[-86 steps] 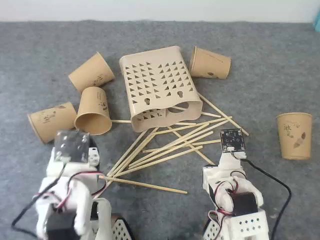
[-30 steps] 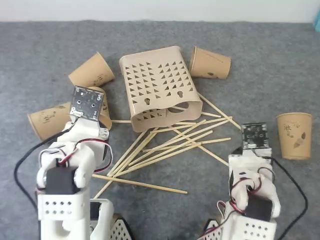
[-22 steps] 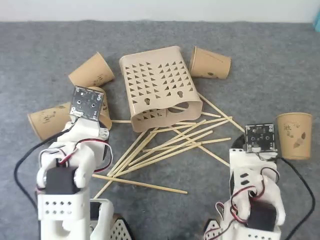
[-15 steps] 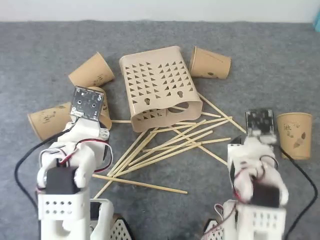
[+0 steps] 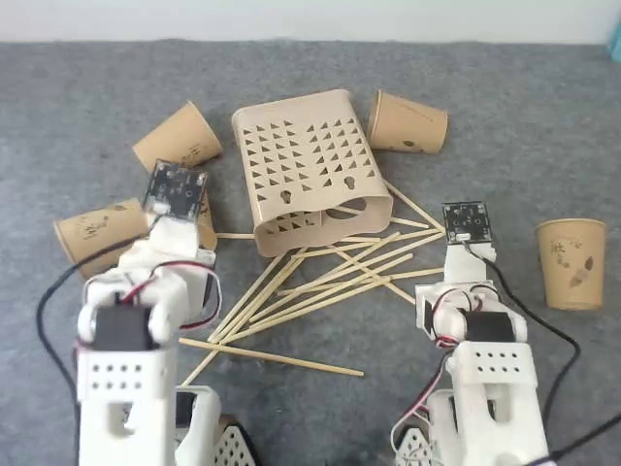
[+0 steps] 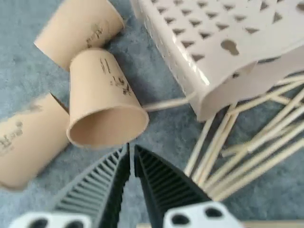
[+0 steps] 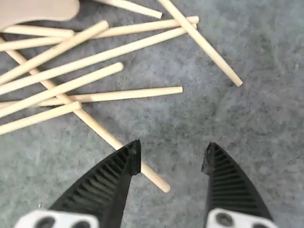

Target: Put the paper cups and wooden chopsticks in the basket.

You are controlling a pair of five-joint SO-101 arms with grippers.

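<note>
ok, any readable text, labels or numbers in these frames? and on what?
Nothing here can be read.
Lying cup: dark print on its side, too blurred to read.
Upright cup: dark marks, too small to read.
Basket: no text, just cut-out holes.
Chopsticks: plain wood, no marks.

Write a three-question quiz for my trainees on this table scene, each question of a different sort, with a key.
1. True or false: the right gripper is shut.
2. How many paper cups are on the table in the high view? A three, B five, C seven.
3. Fill in: the left gripper is shut, close to the rim of a tipped-over paper ____.
Key: 1 false, it is open over the chopsticks; 2 B; 3 cup.
</note>
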